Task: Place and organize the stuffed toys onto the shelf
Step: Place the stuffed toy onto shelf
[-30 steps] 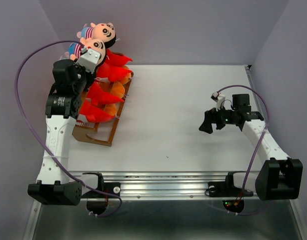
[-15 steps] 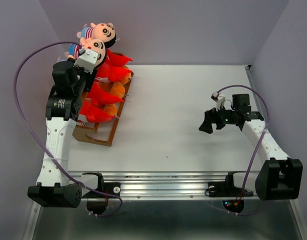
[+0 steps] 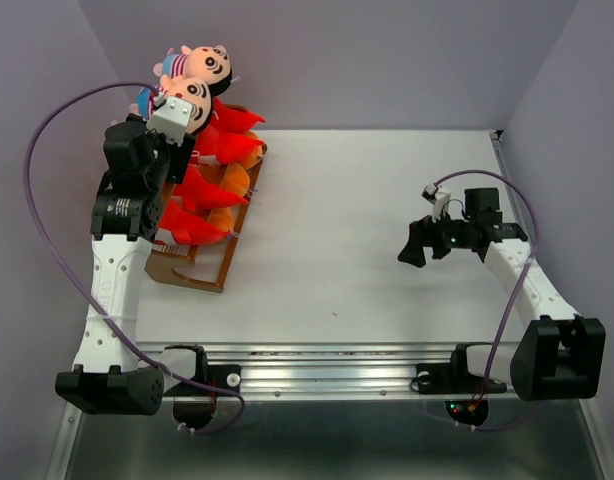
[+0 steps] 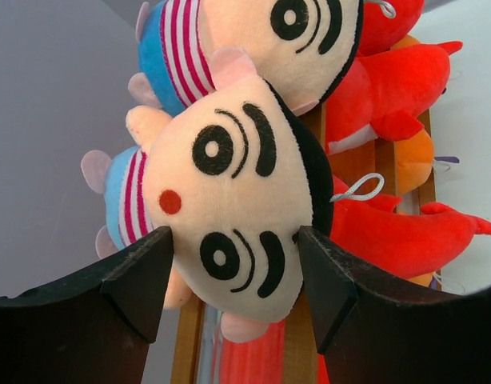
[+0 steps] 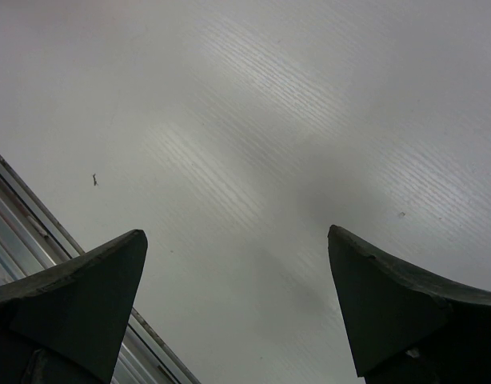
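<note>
The left claw (image 4: 233,236) stands with its jaws apart around a capped doll head (image 4: 229,168). A second ago they were much closer together on it, and they have widened steadily. The head looks round and unsqueezed, so I judge it released onto the top of the shelf (image 3: 202,275), at about ten o'clock on the tabletop (image 3: 387,220). It sits just in front of a second doll head (image 4: 269,32).

The red toys (image 3: 192,225) and orange toys (image 3: 232,180) fill the tiers toward six o'clock of the heads. Every toy in view is on the rack, so the task seems close to done.

The right claw (image 5: 236,234) hangs wide apart and empty over bare tabletop at three o'clock.

The wooden slats of the rack can be seen right behind and below the head. I cannot tell whether the pads (image 4: 149,272) touch its cheeks.
</note>
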Motion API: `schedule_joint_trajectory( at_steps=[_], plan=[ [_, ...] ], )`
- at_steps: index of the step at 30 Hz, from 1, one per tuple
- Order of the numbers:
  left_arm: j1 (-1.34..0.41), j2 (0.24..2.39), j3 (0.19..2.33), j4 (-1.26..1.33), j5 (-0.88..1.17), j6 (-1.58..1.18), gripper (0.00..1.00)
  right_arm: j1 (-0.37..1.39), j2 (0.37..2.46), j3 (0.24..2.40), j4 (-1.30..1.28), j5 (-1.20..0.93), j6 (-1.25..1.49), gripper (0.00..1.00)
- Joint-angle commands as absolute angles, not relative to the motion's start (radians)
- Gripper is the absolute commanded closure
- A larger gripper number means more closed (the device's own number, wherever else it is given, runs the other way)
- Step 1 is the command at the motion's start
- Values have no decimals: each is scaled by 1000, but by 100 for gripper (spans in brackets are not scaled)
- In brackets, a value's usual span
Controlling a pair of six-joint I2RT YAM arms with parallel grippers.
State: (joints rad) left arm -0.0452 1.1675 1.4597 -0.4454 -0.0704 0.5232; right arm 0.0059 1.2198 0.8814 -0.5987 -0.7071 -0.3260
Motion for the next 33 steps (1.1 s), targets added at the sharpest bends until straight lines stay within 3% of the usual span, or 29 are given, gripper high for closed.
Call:
schedule_joint_trajectory(
  at_steps=[1, 5, 6, 12, 29, 33],
  plan=[
    [-41, 1158, 1489, -413, -95, 508, 26, -2, 1219, 868, -565, -713, -344, 0],
    [-41, 1158, 1496, -410, -117, 503, 25, -2, 1221, 868, -565, -713, -344, 0],
    [-41, 1157, 1496, -410, -120, 503, 20, -2, 1221, 868, -566, -713, -344, 0],
    [-41, 1151, 1514, -405, -129, 483, 14, -2, 1223, 868, -565, -713, -344, 0],
    [-41, 1137, 1522, -399, -144, 463, 12, -2, 1227, 868, -566, -713, -345, 0],
    [-41, 1135, 1546, -399, -143, 440, 7, -2, 1229, 868, -566, -713, -345, 0]
  ],
)
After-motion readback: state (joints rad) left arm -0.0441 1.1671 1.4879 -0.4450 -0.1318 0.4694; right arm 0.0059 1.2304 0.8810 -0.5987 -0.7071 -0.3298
